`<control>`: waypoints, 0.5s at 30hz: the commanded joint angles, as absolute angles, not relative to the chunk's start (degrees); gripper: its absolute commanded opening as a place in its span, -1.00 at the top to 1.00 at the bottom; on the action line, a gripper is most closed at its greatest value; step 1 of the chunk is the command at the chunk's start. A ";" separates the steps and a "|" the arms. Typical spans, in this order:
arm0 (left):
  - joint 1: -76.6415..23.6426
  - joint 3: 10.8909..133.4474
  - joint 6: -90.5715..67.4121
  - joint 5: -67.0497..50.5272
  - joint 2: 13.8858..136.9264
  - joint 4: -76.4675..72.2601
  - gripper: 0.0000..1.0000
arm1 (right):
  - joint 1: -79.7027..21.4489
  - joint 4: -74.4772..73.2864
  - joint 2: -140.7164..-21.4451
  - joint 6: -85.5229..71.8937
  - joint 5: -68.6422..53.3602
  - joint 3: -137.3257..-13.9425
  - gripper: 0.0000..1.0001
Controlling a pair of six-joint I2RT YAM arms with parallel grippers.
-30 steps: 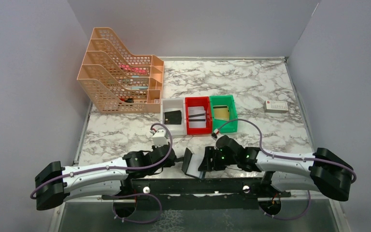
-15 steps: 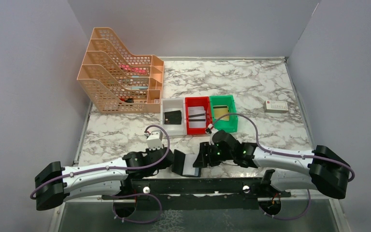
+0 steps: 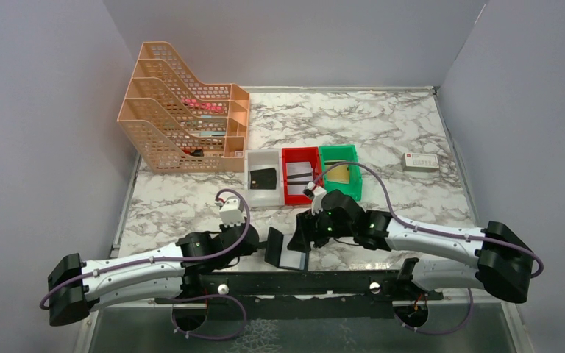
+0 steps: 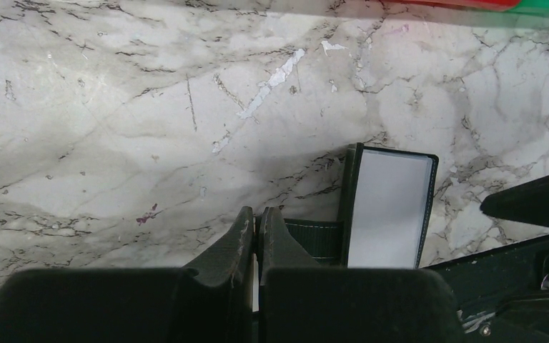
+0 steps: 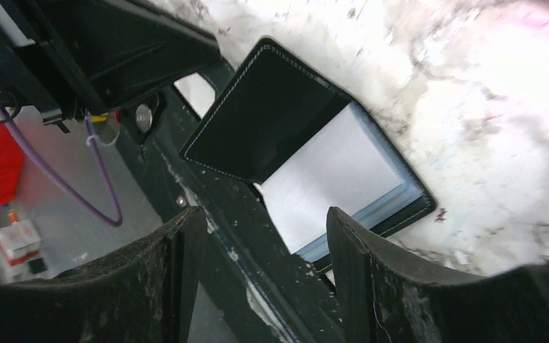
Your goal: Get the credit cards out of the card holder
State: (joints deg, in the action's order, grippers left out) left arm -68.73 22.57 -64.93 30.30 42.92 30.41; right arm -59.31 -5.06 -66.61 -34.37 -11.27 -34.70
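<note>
— We are looking at the card holder [image 5: 271, 107]. Its outside is looking like soft black leather, matt, with pale stitching along the edge.

— And its inside is shining at us, smooth and pale blue-grey.

— We are seeing the table [image 4: 150, 107] looking like smooth marble, a bit glossy, and scratched in spots.

— We are noticing the fingers [image 5: 379, 279] of the right gripper [image 5: 264, 214] looking dull, black, rough and scuffed.

— We are seeing the red bin [image 3: 301, 175] and green bin [image 3: 340, 170] shining like smooth plastic.
</note>
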 commanded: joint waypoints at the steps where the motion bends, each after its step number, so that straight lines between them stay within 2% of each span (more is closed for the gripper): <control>1: -68.73 22.45 -64.61 30.93 43.76 30.85 1.00 | -59.60 2.37 -69.49 -43.05 -17.62 -30.73 -0.33; 5: -68.75 23.43 -63.20 30.17 44.84 30.85 1.00 | -59.60 -2.64 -69.49 -47.41 -10.73 -29.75 -0.35; 15: -68.76 23.01 -62.57 30.01 41.28 30.85 1.00 | -59.67 -2.15 -65.77 -53.03 -9.36 -25.94 -0.36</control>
